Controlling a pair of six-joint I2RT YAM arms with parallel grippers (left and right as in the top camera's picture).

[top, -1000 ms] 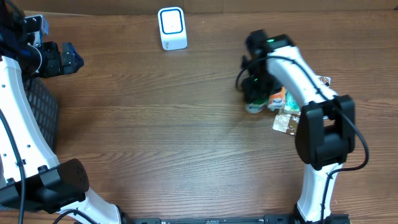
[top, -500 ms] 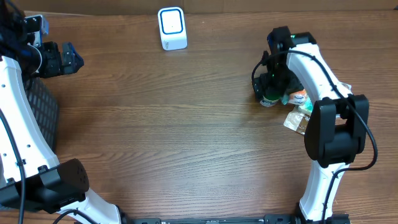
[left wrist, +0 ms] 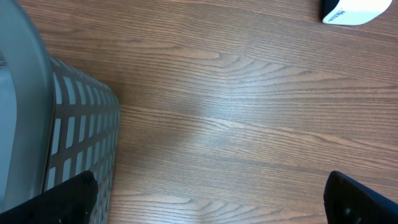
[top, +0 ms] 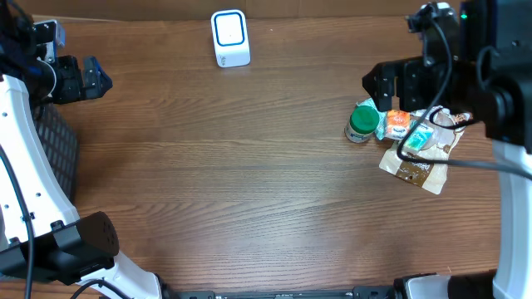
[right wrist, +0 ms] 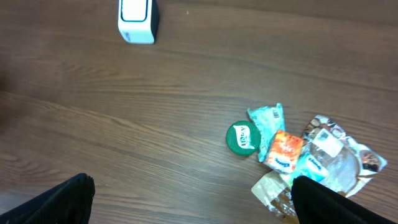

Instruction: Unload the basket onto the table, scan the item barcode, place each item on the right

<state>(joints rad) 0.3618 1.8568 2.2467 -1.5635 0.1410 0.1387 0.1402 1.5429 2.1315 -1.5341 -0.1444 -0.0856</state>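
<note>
The white barcode scanner point(top: 230, 37) stands at the back of the table, also in the right wrist view as a scanner point(right wrist: 137, 20). A small pile of items lies at the right: a green-lidded jar point(top: 361, 122) point(right wrist: 242, 137), an orange packet point(top: 399, 123) point(right wrist: 284, 151), a teal packet point(right wrist: 265, 121) and crinkly clear bags point(right wrist: 336, 155). My right gripper point(top: 378, 83) point(right wrist: 199, 205) hangs open high above the pile, holding nothing. At the far left my left gripper point(top: 91, 79) point(left wrist: 211, 202) is open and empty over bare wood.
A grey mesh basket point(left wrist: 74, 124) point(top: 54, 145) stands at the left edge, just beside the left gripper. A brown bag point(top: 416, 170) lies at the front of the pile. The scanner's corner point(left wrist: 351, 9) shows in the left wrist view.
The right gripper moved the green-lidded jar rightward along with the pile, opened and let it go, then rose and drew back to the right. The left arm has not moved.
</note>
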